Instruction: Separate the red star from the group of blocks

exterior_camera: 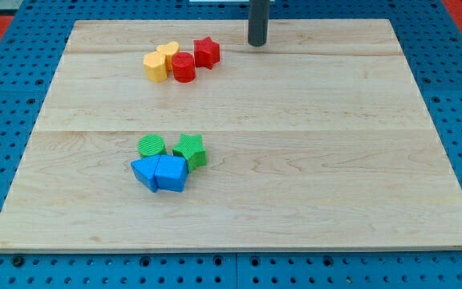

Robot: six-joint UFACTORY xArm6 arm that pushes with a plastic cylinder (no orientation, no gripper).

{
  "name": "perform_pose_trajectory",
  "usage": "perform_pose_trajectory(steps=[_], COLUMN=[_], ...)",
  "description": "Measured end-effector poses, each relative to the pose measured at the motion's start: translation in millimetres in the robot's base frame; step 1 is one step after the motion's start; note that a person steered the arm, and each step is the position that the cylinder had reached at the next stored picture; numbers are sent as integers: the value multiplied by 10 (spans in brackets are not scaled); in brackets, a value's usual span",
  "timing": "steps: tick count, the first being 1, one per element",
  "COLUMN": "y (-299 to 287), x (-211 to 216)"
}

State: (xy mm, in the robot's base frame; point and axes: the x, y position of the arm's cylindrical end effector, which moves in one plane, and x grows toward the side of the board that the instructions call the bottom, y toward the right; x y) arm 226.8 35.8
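The red star [207, 52] sits near the view's top, at the right end of a small group. It touches a red cylinder [184, 68] to its lower left. Two yellow blocks complete the group: a yellow heart-like block [168, 54] and a yellow hexagon-like block [156, 67]. My tip [257, 43] is the lower end of the dark rod at the view's top, to the right of the red star, with a gap between them.
A second group lies lower on the wooden board [335, 160]: a green cylinder [151, 146], a green star [190, 150] and two blue blocks [144, 172] [172, 173]. A blue pegboard surface [455, 96] surrounds the board.
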Motion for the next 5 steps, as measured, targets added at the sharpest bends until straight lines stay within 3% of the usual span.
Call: perform_pose_trajectory(steps=[1,3,5], y=[-467,-667,-1270], x=[-33,206,463])
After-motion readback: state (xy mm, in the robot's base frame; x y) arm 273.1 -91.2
